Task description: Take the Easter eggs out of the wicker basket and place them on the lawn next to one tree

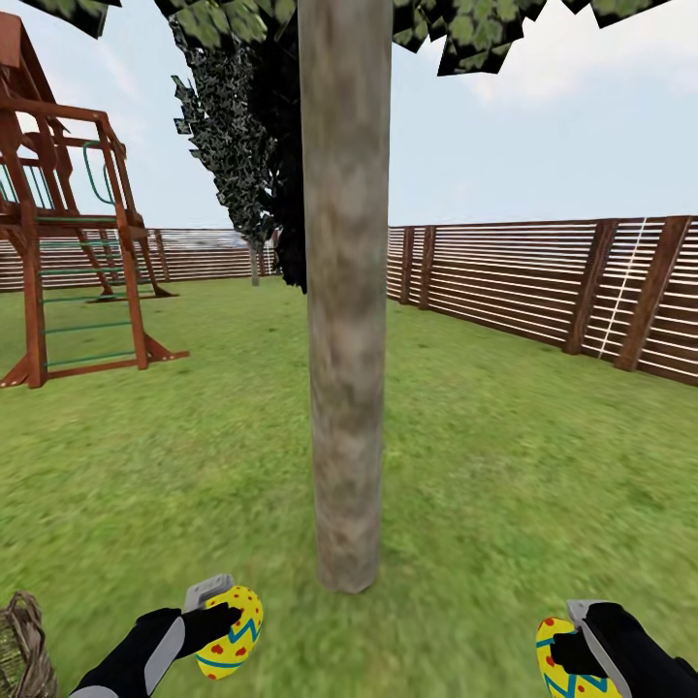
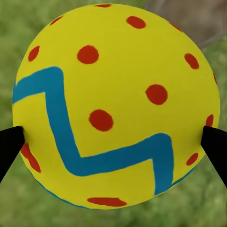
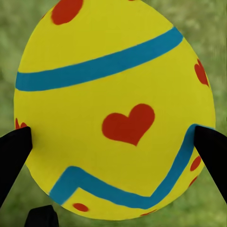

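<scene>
left claw [image 1: 221,620] and right claw [image 1: 572,648] each clamped on an egg [image 1: 233,635], [image 1: 562,664], held low beside the tree [image 1: 344,388] for setting on the lawn [image 1: 504,485].

I've got open lawn [image 1: 504,485] on both sides of the tree [image 1: 344,388] trunk, which stands dead ahead between my left hand [image 1: 221,611] and right hand [image 1: 572,635]. The wicker basket [image 1: 24,650] crowds the left hand's outer side. The fence [image 1: 543,281] and play tower [image 1: 68,242] stand well back.
</scene>
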